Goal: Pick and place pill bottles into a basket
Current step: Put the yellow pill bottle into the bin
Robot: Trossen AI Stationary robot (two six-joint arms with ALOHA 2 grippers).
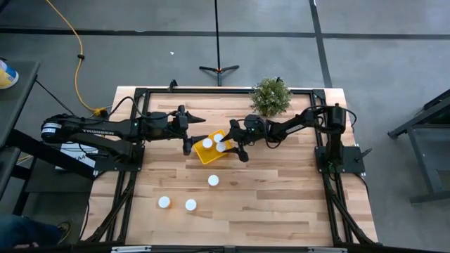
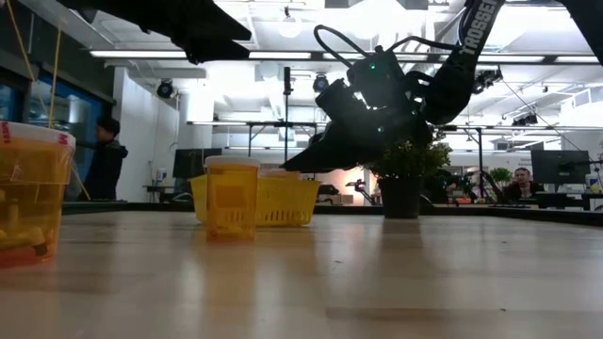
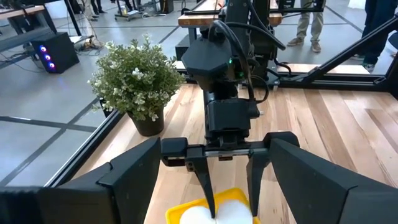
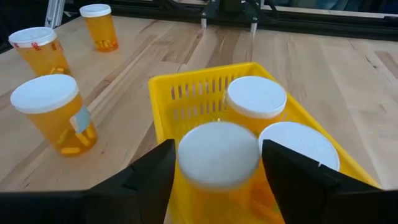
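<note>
Right gripper (image 1: 235, 144) hangs over the basket (image 4: 199, 73), near the middle of the table (image 1: 281, 197), reaching in from the plant (image 1: 271, 96) side. It straddles one bottle (image 4: 217, 155), white cap up and upright, over the basket's near end. The cap sits higher than the two bottles (image 4: 255, 98) (image 4: 291, 144) already standing inside. I judge this bottle is at the point of delivery, either about to be let go or just let go. Whether the gripper is pressing on it or has slackened off, I cannot tell: both sides run very close to the cap in the right wrist view.

Why held this way: gripping the body from the sides, just under the cap, keeps the bottle vertical. It can then drop into the free space beside the other two without tipping them.

Left gripper (image 1: 188, 140) waits just beside the basket's opposite side, spread wide with nothing in it. It faces the right gripper across the basket. It is probably parked there to stay clear of the drop, and close enough to steady the basket if that is wanted.

Remaining: three bottles stand loose on the table, well apart from the basket on the near side. One (image 1: 213, 180) is closest to the basket; two (image 1: 164, 202) (image 1: 190, 204) are farther off towards the left arm. About half the job looks done.

Risk: the new bottle could catch on the rim or on a neighbouring cap.
</note>
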